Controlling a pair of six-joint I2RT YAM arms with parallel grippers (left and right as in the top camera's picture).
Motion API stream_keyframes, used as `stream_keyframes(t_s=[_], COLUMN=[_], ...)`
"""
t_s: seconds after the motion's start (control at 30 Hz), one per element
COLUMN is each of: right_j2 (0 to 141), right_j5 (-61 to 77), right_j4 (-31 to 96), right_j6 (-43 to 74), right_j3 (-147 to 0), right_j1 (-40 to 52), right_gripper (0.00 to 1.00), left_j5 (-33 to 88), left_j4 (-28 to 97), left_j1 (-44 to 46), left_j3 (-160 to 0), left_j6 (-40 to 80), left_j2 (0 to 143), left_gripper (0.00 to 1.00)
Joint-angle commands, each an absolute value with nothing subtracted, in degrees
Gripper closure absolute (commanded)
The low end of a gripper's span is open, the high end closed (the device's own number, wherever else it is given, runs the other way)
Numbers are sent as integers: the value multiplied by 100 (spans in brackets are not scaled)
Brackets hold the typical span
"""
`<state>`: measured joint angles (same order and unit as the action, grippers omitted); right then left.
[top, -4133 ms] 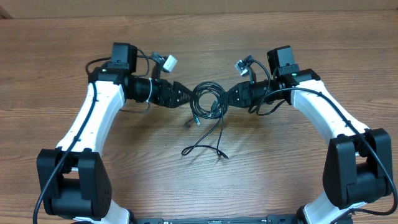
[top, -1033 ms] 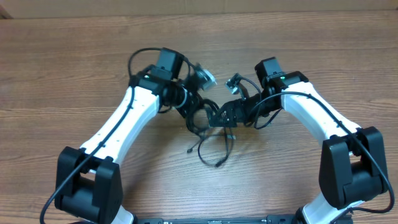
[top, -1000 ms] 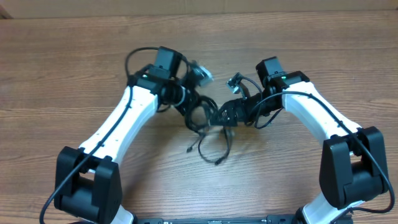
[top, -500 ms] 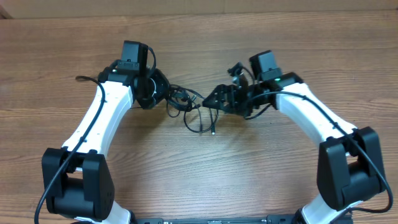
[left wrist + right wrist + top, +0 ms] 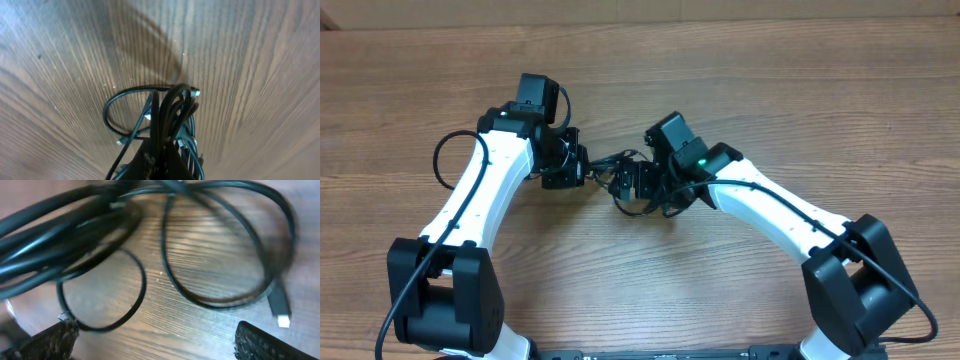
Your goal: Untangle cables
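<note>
The cables [image 5: 620, 178] are thin black cords bunched in loops above the wooden table between my two grippers. My left gripper [image 5: 582, 172] is shut on a bundle of their strands [image 5: 170, 112], and a loose loop [image 5: 116, 107] hangs out to the side. My right gripper [image 5: 640, 186] hovers open right over the bunch. In the right wrist view its fingertips [image 5: 55, 339] stand wide apart with bare wood between them. The cables' loops [image 5: 220, 255] lie just ahead of that gripper [image 5: 157, 341], one ending in a whitish plug tip [image 5: 283, 321].
Both white arms reach in toward the middle of the wooden table [image 5: 650, 290]. A thicker black robot wire [image 5: 445, 165] loops out beside the left arm. Nothing else lies on the wood.
My right arm has swung left and down over the cable bunch, and its gripper has opened. The left gripper has shifted slightly toward the front, now shut on the strands, and the loops have drawn tighter.
</note>
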<state>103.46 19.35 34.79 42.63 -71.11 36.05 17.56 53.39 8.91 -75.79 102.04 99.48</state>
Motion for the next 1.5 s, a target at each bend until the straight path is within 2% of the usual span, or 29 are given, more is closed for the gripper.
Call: stream_keyframes(t_s=[0.0, 0.07, 0.13, 0.17, 0.27, 0.6, 1.03, 1.1, 1.23, 1.27, 1.33, 1.37, 1.47], right_j2=[10311, 10311, 10311, 10311, 10311, 10311, 10388, 10418, 10471, 10479, 10481, 10481, 10475], right_j5=[1688, 1820, 2010, 2147, 2565, 2290, 2018, 2014, 1656, 1474, 1013, 895, 950], right_j4=[3472, 3463, 3454, 3448, 3288, 2976, 2672, 2663, 2670, 2709, 2818, 2856, 3015], right_j6=[6528, 7363, 8009, 8392, 9137, 9909, 9929, 9996, 10068, 10055, 9668, 9380, 7929], right_j3=[-7131, -7131, -7131, -7131, -7131, -7131, -7102, -7078, -7076, -7076, -7076, -7076, -7083], right_j1=[3594, 3594, 3594, 3594, 3597, 3601, 3699, 3763, 3815, 3815, 3806, 3780, 3599], right_gripper=[6, 16, 16, 12, 13, 13, 13, 22, 51, 62, 91, 96, 96], left_j5=[1780, 1776, 1717, 1686, 1640, 1796, 2598, 2646, 2947, 3083, 3238, 3245, 3092], left_j4=[5448, 5487, 5546, 5588, 5695, 5701, 5686, 5671, 5655, 5651, 5564, 5516, 5369], left_j1=[880, 880, 880, 880, 882, 1022, 1166, 1164, 1164, 1162, 1131, 1111, 880], left_j3=[-7662, -7662, -7662, -7662, -7662, -7662, -7662, -7662, -7662, -7662, -7662, -7662, -7664], left_j6=[10982, 10997, 10997, 10995, 10995, 10995, 11216, 11288, 11286, 11238, 10851, 10624, 9677], left_j2=[9911, 9911, 9911, 9911, 9911, 9911, 9911, 9911, 9911, 9911, 9909, 9909, 9909], left_gripper=[96, 95, 95, 96, 95, 96, 96, 96, 96, 96, 96, 96, 96])
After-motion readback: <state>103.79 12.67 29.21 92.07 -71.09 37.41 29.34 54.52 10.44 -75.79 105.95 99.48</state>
